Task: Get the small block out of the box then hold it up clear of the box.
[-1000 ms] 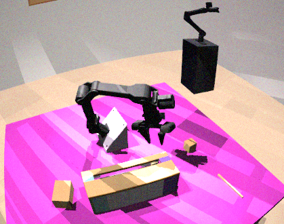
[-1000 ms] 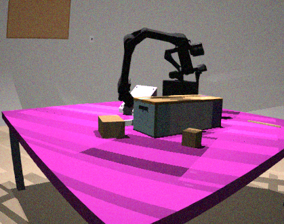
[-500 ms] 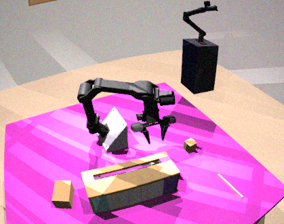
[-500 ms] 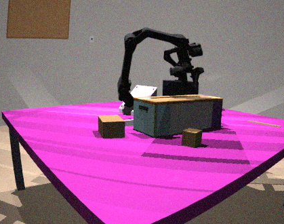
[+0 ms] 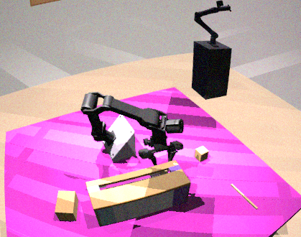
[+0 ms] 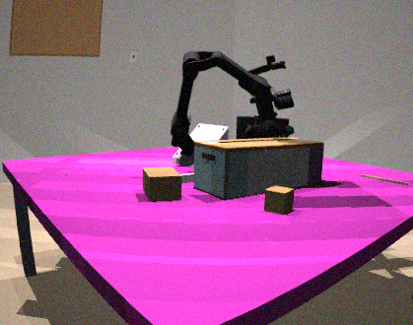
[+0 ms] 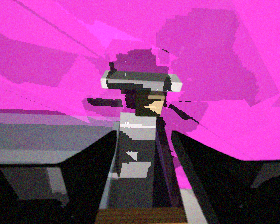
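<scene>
The box (image 5: 136, 194) (image 6: 255, 169) stands upright, with a tan lid cut by a long slot (image 5: 125, 180). A purple-blue patch (image 5: 175, 168) shows at the slot's right end. A dark opening (image 6: 208, 157) is high in the left end wall. My gripper (image 5: 163, 162) (image 7: 144, 134) is partly open with nothing seen between the fingers. Its tips are near the lid's back edge, over the right half; the box hides them in the exterior view. I cannot make out the target block on the shelf. A small tan-and-dark shape (image 7: 153, 106) shows beyond the fingertips; I cannot tell what it is.
A large wooden block (image 5: 65, 205) (image 6: 162, 184) stands off the box's left end. One small cube (image 5: 201, 154) is behind and right; another (image 6: 279, 200) is in front. A thin stick (image 5: 244, 197) (image 6: 383, 179) lies right. A white-ended bar (image 7: 141, 81) shows beyond the fingers.
</scene>
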Robot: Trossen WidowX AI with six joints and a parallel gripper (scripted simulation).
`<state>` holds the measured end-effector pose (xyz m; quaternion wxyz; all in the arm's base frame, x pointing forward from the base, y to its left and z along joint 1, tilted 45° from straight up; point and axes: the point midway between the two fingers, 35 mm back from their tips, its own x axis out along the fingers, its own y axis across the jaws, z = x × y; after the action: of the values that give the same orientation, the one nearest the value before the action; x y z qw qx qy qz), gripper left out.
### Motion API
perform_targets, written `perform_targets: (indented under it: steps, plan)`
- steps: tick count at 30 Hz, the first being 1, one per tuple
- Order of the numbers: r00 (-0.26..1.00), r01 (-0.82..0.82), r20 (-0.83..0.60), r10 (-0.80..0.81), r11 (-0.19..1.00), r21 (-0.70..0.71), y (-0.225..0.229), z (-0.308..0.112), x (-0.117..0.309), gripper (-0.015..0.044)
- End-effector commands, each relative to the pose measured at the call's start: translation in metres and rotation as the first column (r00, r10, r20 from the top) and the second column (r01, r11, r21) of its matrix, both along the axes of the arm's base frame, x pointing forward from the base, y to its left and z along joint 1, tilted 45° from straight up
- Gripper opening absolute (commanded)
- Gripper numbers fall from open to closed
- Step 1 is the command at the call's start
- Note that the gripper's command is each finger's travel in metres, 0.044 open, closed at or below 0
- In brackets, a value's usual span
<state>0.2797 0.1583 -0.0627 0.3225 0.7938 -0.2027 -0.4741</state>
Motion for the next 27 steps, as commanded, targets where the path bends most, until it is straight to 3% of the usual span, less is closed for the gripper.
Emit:
perform_targets:
  steps: [1,27]
  plan:
    - [1.0,-0.017,0.019,0.017,1.0,0.015,0.004,0.001,0.002,0.0285]
    - [1.0,-0.018,0.019,0.017,1.0,0.015,-0.02,-0.028,0.006,0.0285]
